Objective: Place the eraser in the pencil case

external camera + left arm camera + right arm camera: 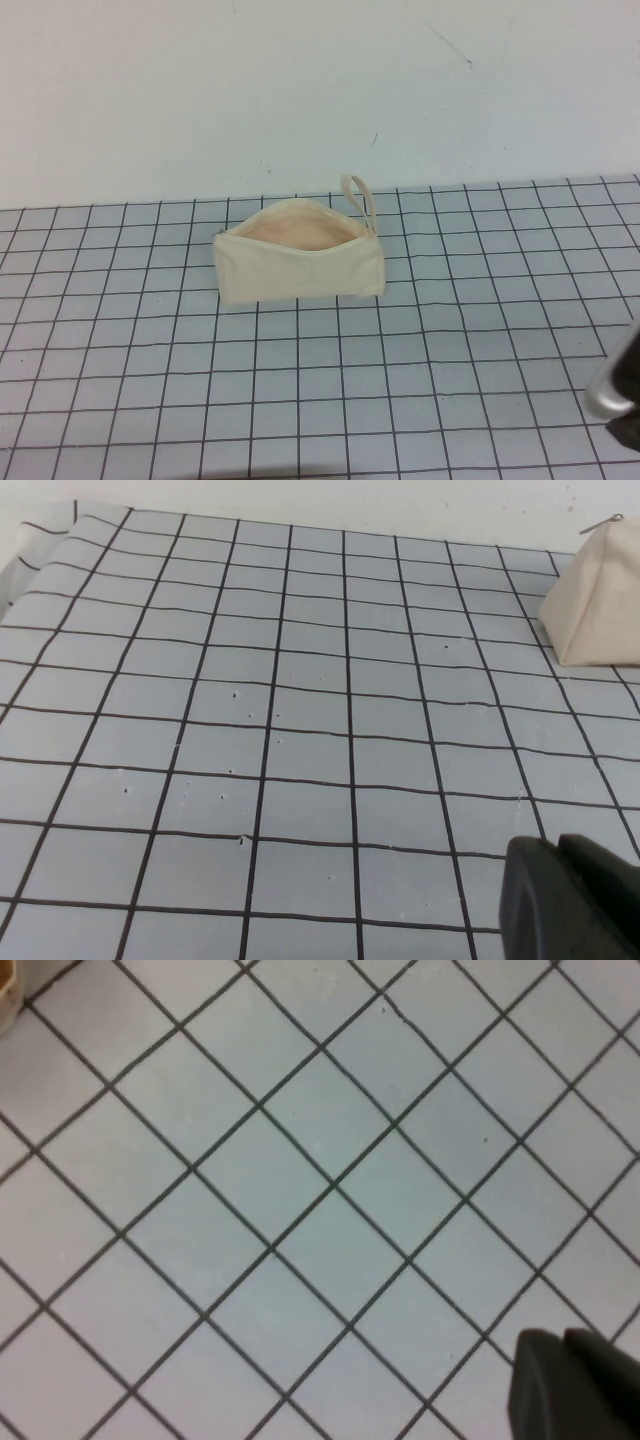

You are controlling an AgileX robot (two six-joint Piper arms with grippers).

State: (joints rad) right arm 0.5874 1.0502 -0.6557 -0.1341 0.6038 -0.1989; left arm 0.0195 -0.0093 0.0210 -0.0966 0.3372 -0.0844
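The pencil case sat open near the counter's far edge, both hands closed and empty (right arm at the near right corner).

Right arm: silver-grey cylindrical metal link, black housing behind and below it, only small part in high view.
Left gripper: matte black moulded plastic, rounded edges, shallow seam between two lobes.
Right gripper: same matte black plastic, smooth rounded hump, faint groove; no visible cables, screws, markings.
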